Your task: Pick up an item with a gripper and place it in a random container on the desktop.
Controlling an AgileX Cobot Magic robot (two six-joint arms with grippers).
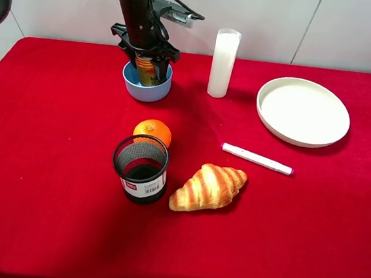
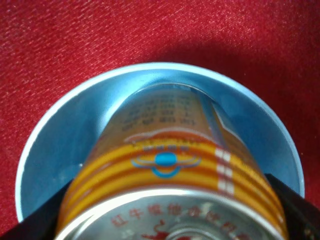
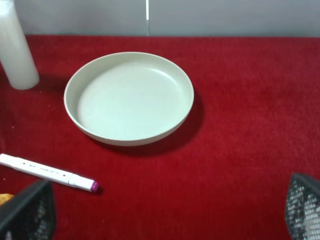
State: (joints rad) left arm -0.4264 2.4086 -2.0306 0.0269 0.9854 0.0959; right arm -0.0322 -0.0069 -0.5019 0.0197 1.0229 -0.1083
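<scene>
The orange-and-gold can (image 1: 149, 70) stands tilted inside the light-blue bowl (image 1: 146, 90) at the back left of the red desktop (image 1: 51, 165). My left gripper (image 1: 148, 51) is directly above the bowl and shut on the can's upper part. In the left wrist view the can (image 2: 165, 160) fills the bowl (image 2: 65, 135), and a black finger (image 2: 35, 225) shows on each side of it. My right gripper (image 3: 165, 207) is open and empty over the red cloth near the cream plate; it is out of the high view.
An orange fruit (image 1: 153, 131), a black mesh pen cup (image 1: 140, 169) and a croissant (image 1: 208, 187) lie mid-table. A white marker (image 1: 256, 158), a cream plate (image 1: 302, 111) and a tall white cylinder (image 1: 223, 63) are to the right.
</scene>
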